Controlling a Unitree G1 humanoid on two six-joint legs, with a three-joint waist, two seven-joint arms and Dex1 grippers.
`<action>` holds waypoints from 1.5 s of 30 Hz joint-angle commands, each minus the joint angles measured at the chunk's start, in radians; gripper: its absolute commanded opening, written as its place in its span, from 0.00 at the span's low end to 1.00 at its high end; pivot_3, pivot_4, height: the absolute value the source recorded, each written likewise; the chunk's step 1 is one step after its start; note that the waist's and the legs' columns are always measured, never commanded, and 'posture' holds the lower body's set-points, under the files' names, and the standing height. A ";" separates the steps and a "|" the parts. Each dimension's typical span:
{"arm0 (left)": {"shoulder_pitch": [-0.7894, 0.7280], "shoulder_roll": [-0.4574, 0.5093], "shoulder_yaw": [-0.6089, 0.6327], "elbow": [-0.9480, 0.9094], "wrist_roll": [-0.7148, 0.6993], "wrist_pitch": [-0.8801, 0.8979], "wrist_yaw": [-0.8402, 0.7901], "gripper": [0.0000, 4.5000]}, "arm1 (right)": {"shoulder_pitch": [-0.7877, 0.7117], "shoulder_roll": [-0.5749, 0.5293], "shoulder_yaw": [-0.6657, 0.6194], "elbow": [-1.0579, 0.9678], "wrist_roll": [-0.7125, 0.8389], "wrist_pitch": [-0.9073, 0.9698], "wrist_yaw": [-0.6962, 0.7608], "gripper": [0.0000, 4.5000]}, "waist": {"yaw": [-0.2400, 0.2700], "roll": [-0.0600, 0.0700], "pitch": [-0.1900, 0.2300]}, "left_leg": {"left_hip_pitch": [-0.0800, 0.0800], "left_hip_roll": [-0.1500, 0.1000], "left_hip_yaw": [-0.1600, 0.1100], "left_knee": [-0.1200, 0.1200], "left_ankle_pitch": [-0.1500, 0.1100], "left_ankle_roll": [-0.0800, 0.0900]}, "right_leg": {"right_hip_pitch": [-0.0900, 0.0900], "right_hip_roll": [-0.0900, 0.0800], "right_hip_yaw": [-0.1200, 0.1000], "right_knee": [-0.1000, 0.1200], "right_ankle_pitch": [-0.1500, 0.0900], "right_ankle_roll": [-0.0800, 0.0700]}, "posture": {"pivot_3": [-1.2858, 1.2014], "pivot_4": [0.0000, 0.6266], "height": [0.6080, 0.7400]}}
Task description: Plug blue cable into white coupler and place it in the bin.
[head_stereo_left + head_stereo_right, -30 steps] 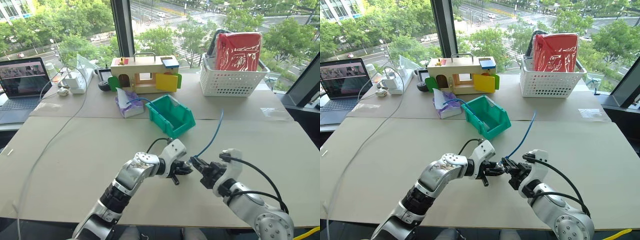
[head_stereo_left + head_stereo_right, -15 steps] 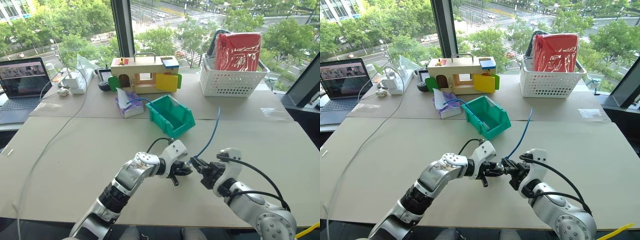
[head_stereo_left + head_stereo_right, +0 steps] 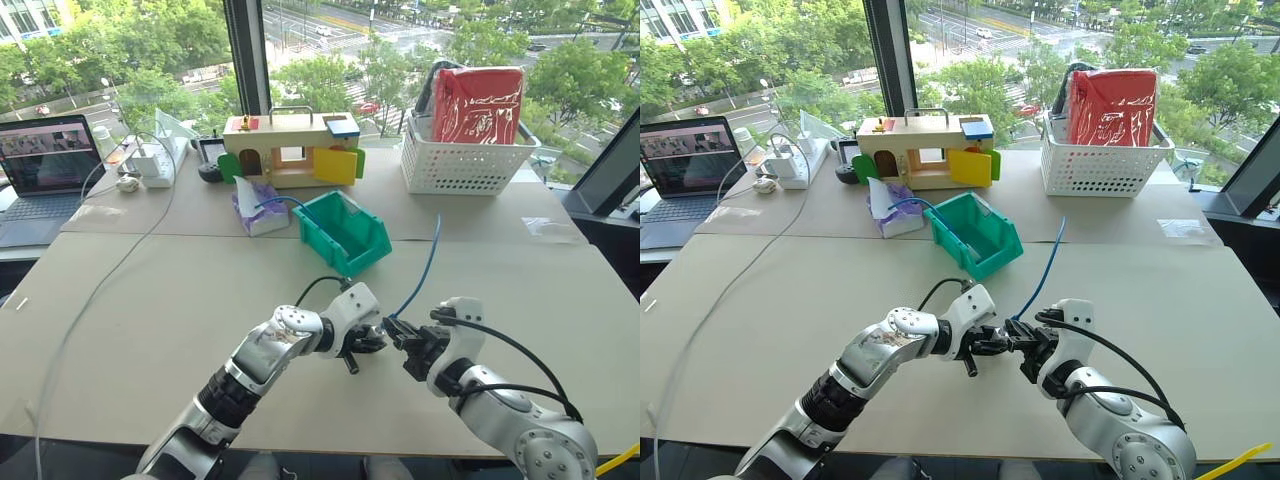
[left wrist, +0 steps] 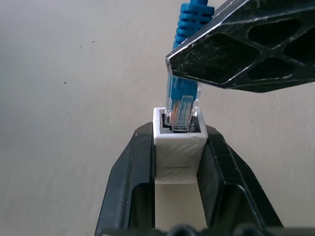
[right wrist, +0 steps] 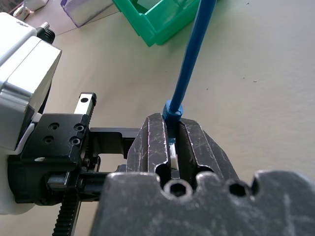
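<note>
A: Left gripper (image 4: 179,147) first, what is it doing?

B: Its two black fingers (image 4: 129,172) pinch the small white cube-shaped plastic coupler (image 4: 178,150) on both sides, socket facing away from the wrist. Right at that socket, the right gripper (image 5: 172,142) is pressed together on the clear plug end of the thin light-blue network cable (image 4: 183,105), and the plug tip sits in the coupler's dark opening. I cannot tell whether it is fully seated.

A: And outward from the coupler?

B: From the plug the blue cable (image 3: 425,265) rises away from the coupler in a free arc above the beige table (image 3: 180,290), toward the far side. Beyond the coupler, further back on the table, stands the teal-green plastic bin (image 3: 345,233) with its cut-away front, well apart from both grippers.

A: Anything farther still?

B: Behind the bin a wooden toy house (image 3: 290,148); far right of the coupler, a white lattice basket (image 3: 462,160) holding a red package
</note>
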 commanded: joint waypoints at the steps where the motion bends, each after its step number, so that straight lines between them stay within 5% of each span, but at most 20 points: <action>1: -0.020 -0.005 0.038 0.000 0.010 0.034 0.044 0.15 | 0.055 -0.023 0.050 0.032 -0.015 0.097 -0.020 0.00 | 0.000 0.000 -0.002 | 0.000 0.000 0.000 0.000 0.000 0.000 | 0.000 0.000 0.000 0.000 0.000 0.000 | 0.52 0.24 1.00; 18: -0.085 -0.018 0.066 0.004 -0.028 0.091 0.057 0.15 | 0.097 -0.003 0.110 0.047 0.006 0.119 -0.005 0.00 | 0.005 0.000 -0.002 | -0.001 0.000 0.000 0.000 0.000 0.000 | 0.000 0.000 0.000 -0.002 0.000 0.000 | 0.52 0.24 1.00; 45: -0.033 0.007 0.071 -0.094 -0.041 0.153 0.114 0.15 | 0.104 0.000 0.197 0.239 -0.157 0.165 0.247 0.00 | -0.006 -0.013 -0.027 | 0.008 0.002 0.000 -0.009 -0.001 0.002 | 0.005 0.002 0.000 -0.003 -0.002 -0.002 | 0.52 0.24 1.00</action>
